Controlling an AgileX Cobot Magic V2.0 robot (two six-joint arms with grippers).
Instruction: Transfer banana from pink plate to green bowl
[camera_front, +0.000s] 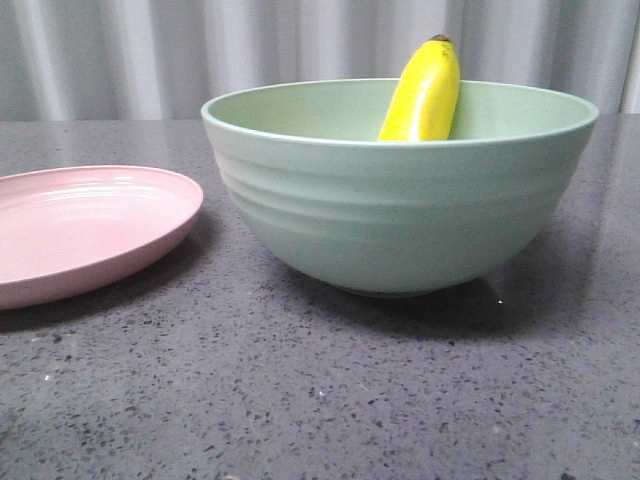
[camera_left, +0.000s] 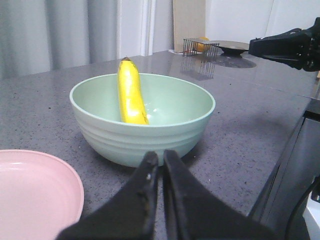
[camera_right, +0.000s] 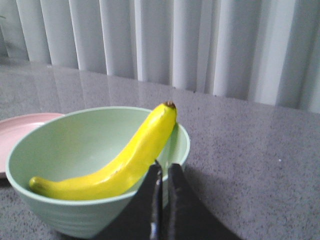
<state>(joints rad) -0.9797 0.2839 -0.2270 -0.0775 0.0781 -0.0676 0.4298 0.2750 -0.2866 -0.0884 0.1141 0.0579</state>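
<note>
Inside the bowl (camera_front: 400, 200), the banana (camera_front: 424, 92) leans on the far wall, tip above the rim. Plate (camera_front: 85, 228) is bare. Left tool (camera_left: 159, 165) and right tool (camera_right: 163, 176) are narrow, empty. Risk: a retreating tool could clip the protruding tip and tip the banana out.

green bowl (camera_front: 400, 200) beside pink plate (camera_front: 80, 230), narrow gap, seemingly passable

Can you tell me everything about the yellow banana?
The smooth, bright yellow, plastic-looking curved banana has a dark brown tip and lies inside the big pale mint-green ridged bowl. Its lower end rests down in the bowl, while its upper end leans against the rim, with the brown tip poking above it. Nothing holds it: neither black hand touches it. The round pale pink plate beside the bowl is bare.
</note>
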